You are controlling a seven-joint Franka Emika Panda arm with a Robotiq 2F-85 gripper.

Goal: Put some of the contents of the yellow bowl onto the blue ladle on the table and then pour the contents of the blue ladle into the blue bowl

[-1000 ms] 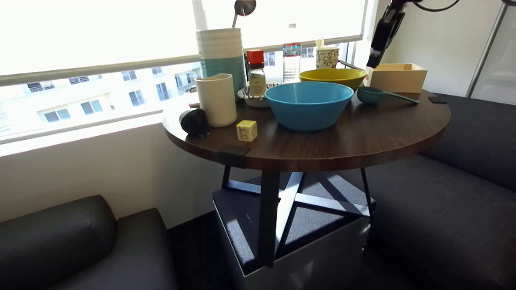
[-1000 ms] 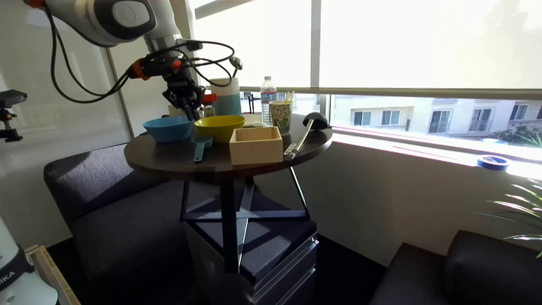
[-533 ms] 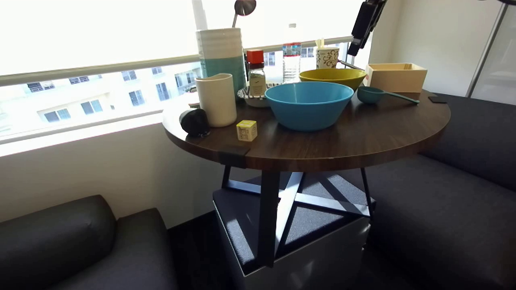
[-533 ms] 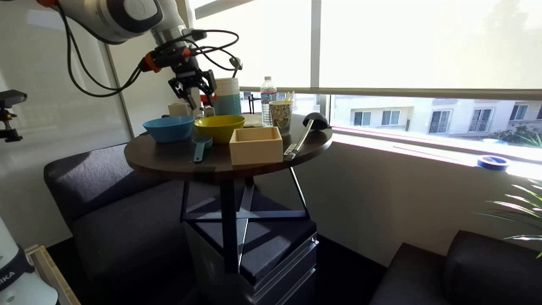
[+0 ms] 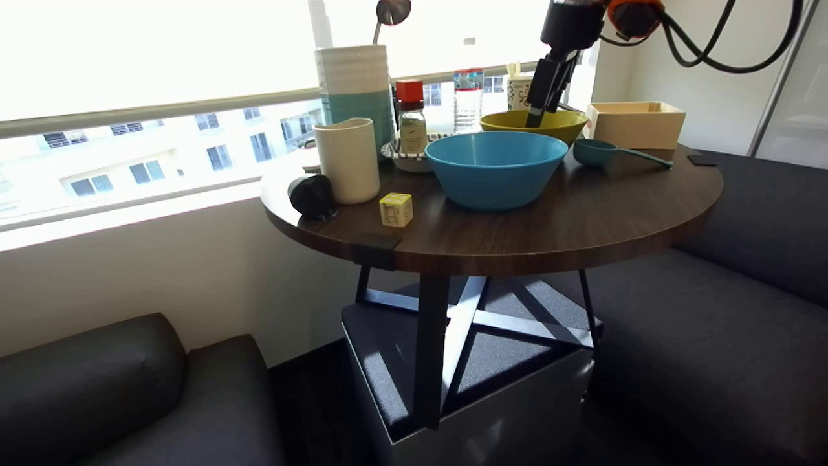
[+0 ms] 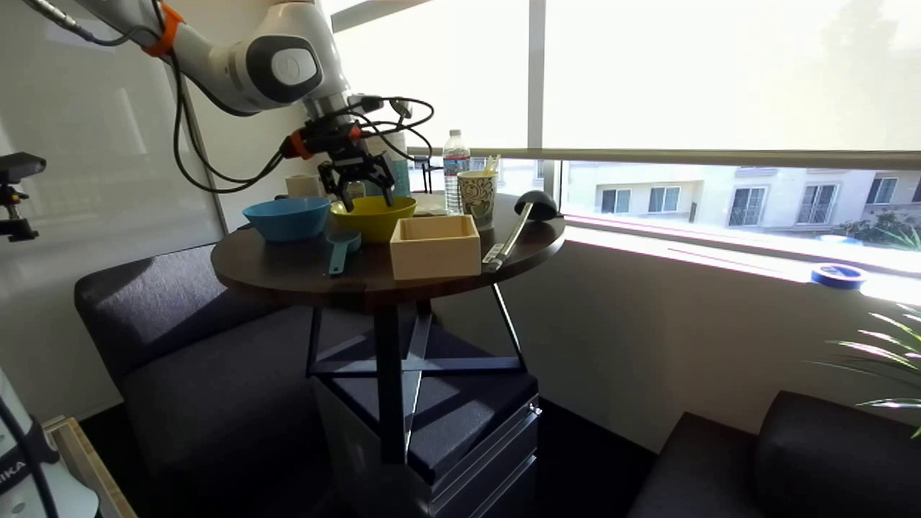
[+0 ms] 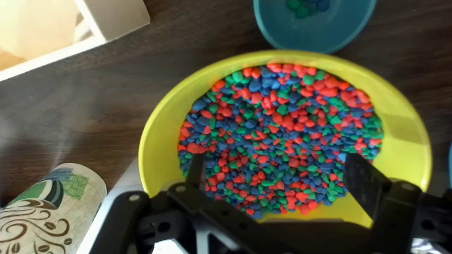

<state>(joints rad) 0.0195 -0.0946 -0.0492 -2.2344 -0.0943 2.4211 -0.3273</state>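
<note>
The yellow bowl (image 7: 160, 137) holds many red, green and blue pebbles (image 7: 275, 123). My gripper (image 7: 274, 157) is spread wide above them, nothing between its fingers. In both exterior views the fingertips reach down to the bowl's rim; whether they touch the pebbles I cannot tell. Beside the bowl the blue ladle (image 7: 314, 35) rests on the table (image 5: 621, 207), with several green and blue pebbles in its cup and its teal handle (image 6: 337, 260) pointing away from the bowls. The blue bowl (image 5: 497, 178) stands on the yellow bowl's other side; its inside bottom is hidden.
Close by stands a pale wooden box (image 6: 435, 252). A patterned paper cup (image 7: 53, 211), a water bottle (image 6: 455, 162) and a large dark ladle (image 6: 536, 205) are beyond it. A red-capped jar (image 5: 412, 126), cream mug (image 5: 349, 162) and letter block (image 5: 396, 210) sit past the blue bowl.
The gripper went from nearly shut to wide open. It rose, moved across, then came down over the yellow bowl. Bowls and blue ladle stayed where they were.
</note>
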